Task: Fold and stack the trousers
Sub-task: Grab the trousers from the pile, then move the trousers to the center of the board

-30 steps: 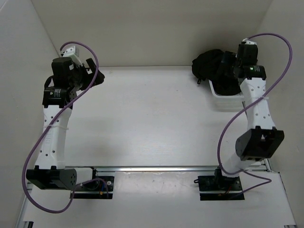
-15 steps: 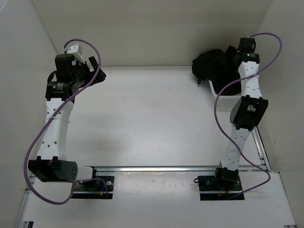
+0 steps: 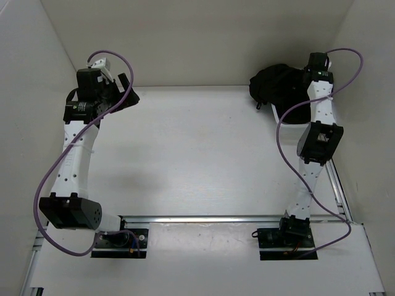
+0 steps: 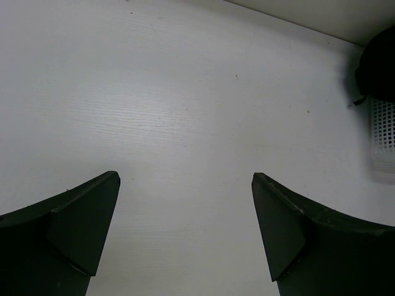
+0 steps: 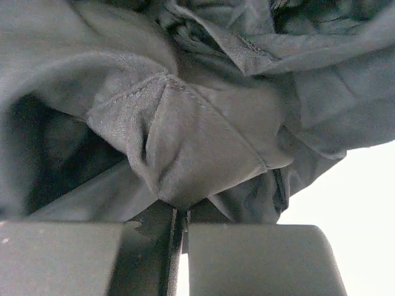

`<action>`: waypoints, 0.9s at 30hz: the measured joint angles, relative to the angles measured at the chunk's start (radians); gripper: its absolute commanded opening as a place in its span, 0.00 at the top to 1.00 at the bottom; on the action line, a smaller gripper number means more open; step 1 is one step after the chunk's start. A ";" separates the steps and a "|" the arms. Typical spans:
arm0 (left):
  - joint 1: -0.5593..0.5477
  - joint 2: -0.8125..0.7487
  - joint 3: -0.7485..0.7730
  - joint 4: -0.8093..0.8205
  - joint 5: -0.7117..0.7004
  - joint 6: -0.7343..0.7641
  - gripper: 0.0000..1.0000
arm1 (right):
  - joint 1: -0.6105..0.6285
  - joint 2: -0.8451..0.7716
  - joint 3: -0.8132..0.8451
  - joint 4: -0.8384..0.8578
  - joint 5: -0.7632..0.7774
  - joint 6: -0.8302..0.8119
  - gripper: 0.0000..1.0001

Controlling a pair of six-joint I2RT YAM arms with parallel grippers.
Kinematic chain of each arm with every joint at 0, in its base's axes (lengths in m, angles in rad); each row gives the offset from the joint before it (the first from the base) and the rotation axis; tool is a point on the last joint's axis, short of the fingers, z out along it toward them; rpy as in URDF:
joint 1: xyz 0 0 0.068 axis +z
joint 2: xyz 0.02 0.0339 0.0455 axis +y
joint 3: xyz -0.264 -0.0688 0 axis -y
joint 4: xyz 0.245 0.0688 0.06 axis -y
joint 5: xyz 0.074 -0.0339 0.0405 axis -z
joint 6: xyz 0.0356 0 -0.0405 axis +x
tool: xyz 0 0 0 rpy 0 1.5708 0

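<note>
The black trousers [image 3: 273,83] lie bunched in a heap at the back right, spilling over the white mesh basket [image 3: 276,113]. My right arm reaches back into the heap, and its gripper [image 5: 179,213] is shut on a pinched fold of the trousers [image 5: 191,129]; in the top view its fingers are hidden in the cloth. My left gripper [image 3: 128,94] hangs at the back left, above the bare table. Seen from the left wrist, the left gripper [image 4: 185,191] stands wide open with nothing between its fingers, and the trousers [image 4: 378,65] show at the far right edge.
White walls close in the table at the back and on both sides. The basket [image 4: 383,134] stands against the right wall. A metal rail [image 3: 203,218] runs along the near edge between the arm bases.
The right arm stretched further back into the heap and its gripper closed on the cloth. The left arm shifted slightly toward the back, still open.
</note>
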 measured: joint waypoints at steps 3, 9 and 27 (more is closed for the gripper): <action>0.000 -0.016 0.000 -0.002 0.004 -0.006 0.00 | 0.002 -0.110 -0.051 0.004 -0.013 0.006 1.00; 0.000 -0.089 -0.001 -0.005 0.011 -0.020 0.00 | 0.037 -0.468 -0.052 0.014 -0.139 0.002 1.00; 0.000 -0.194 0.008 -0.132 -0.058 -0.062 0.00 | 0.775 -0.895 -0.444 0.051 -0.360 -0.053 0.22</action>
